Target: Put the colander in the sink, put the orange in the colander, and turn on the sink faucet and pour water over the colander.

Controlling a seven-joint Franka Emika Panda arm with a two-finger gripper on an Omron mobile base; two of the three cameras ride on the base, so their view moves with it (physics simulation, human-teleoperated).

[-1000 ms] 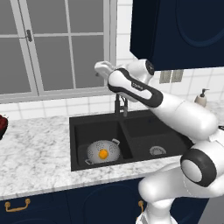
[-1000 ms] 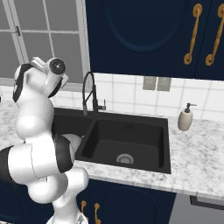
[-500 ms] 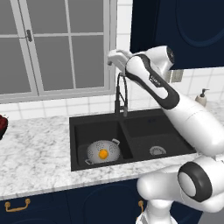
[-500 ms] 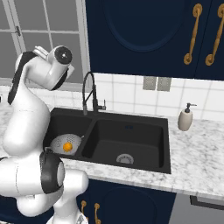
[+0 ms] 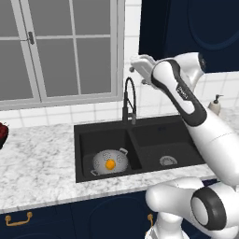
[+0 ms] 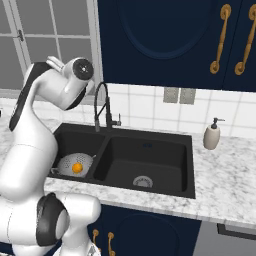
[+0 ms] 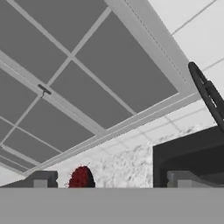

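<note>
Left base view: colander (image 5: 110, 161) down in the left basin of the sink (image 5: 154, 140), orange (image 5: 110, 164) resting inside it, so only the water step looks left. Faucet (image 5: 129, 100) rising at the back rim behind the divider, gooseneck arched toward the front, nozzle hanging about over the divider rather than over the colander. Gripper (image 5: 135, 68) raised high, above and just right of the arch, apart from it; jaws hard to read here. Red bowl (image 5: 2, 134) at the far left edge of the counter (image 5: 37, 163).

Right base view: same layout from the other side, colander (image 6: 75, 165) and orange (image 6: 77, 168) in the far basin, faucet (image 6: 103, 106) with a short side lever at its base, soap bottle (image 6: 212, 135) well apart on the right.

Hand view: two fingertips (image 7: 42, 180) wide apart with nothing between them, so spread and empty. Faucet arch (image 7: 206, 96) crossing the right edge, window and red bowl (image 7: 80, 176) beyond.

Handling, as a judgement: faucet likely rigid metal, fixed at the base, smooth and slim, so prone to slip between pads; better pushed than pinched. Best contact probably the small lever low on the stem for flow, and the stiff upper spout for a sideways nudge toward the left basin. Colander light and stable, orange round and free to roll, so no bumping either
</note>
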